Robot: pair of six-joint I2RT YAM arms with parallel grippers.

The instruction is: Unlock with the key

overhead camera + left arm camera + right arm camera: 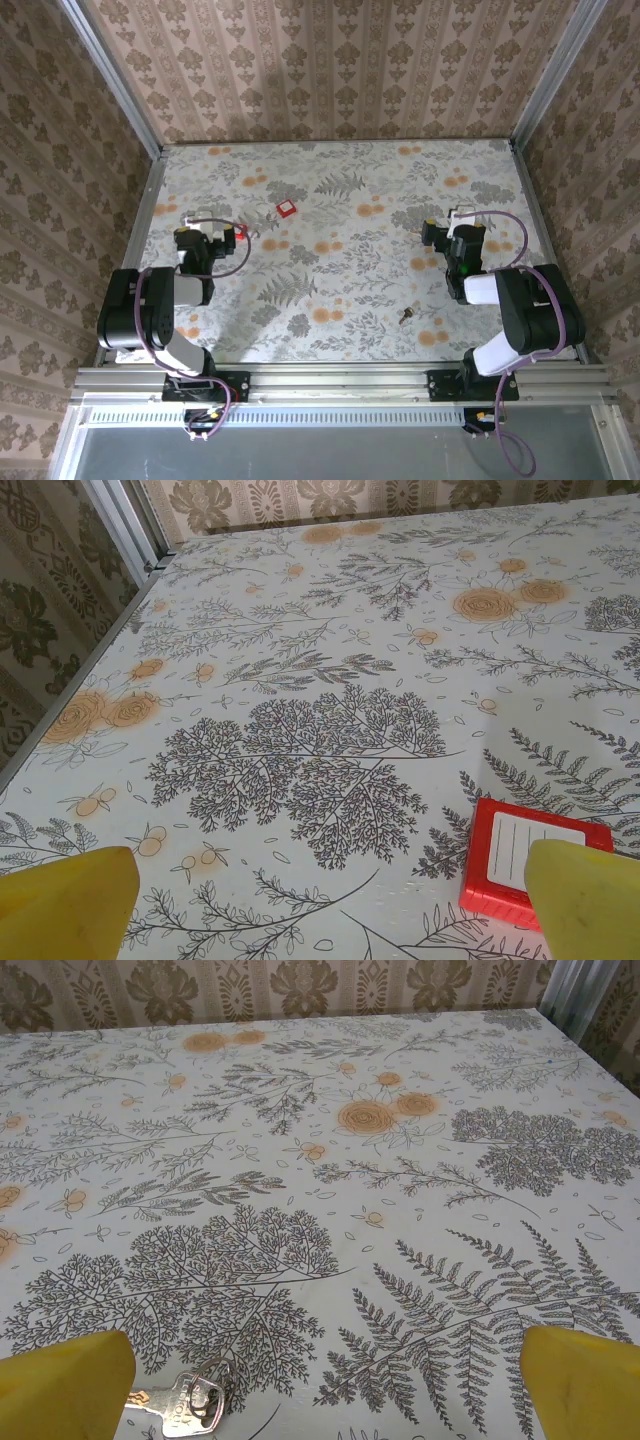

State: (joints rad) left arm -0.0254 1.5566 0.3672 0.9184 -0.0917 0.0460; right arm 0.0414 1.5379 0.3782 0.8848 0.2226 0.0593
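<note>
A small dark key lies on the flowered table near the front, to the left of my right gripper. In the right wrist view a silver key on a ring lies flat beside the left fingertip of the open right gripper, with nothing between the fingers. My left gripper is open too. A red square padlock lies against its right fingertip, and it shows as a red spot in the top view. A second red padlock lies farther back.
Metal rails edge the table on the left and right, with patterned walls behind. The arm bases sit on the front rail.
</note>
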